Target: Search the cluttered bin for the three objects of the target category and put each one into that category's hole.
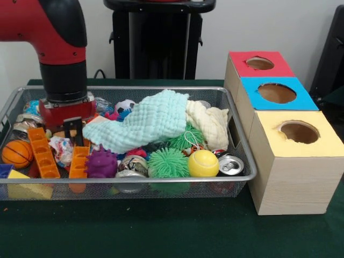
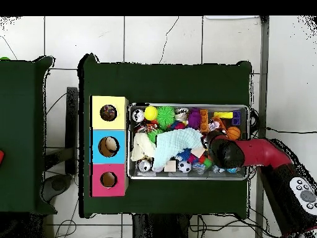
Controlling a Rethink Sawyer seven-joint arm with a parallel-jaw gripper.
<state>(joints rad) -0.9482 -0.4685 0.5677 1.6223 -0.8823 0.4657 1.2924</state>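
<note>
The wire mesh bin (image 1: 134,180) is full of clutter and also shows in the overhead view (image 2: 189,106). My gripper (image 1: 73,132) is lowered into the bin's left part, between orange blocks. One white printed fabric piece (image 1: 60,149) with red and blue patches lies just left of and below the gripper, close to it. I cannot tell whether they touch. I cannot pick out other printed pieces. The hole (image 1: 299,131) in the yellow-topped box is at the right, nearest the camera; in the overhead view this hole (image 2: 108,113) is the top one.
A mint-green towel (image 1: 140,126) and a cream towel (image 1: 209,123) drape over the bin's middle. Orange blocks (image 1: 43,153), a basketball (image 1: 16,153), a purple spiky ball (image 1: 101,163), green spiky balls (image 1: 167,163), a yellow ball (image 1: 203,163) and a can (image 1: 232,165) line the near side. The blue-topped box (image 1: 277,94) and the red-topped box (image 1: 259,63) stand behind the yellow one.
</note>
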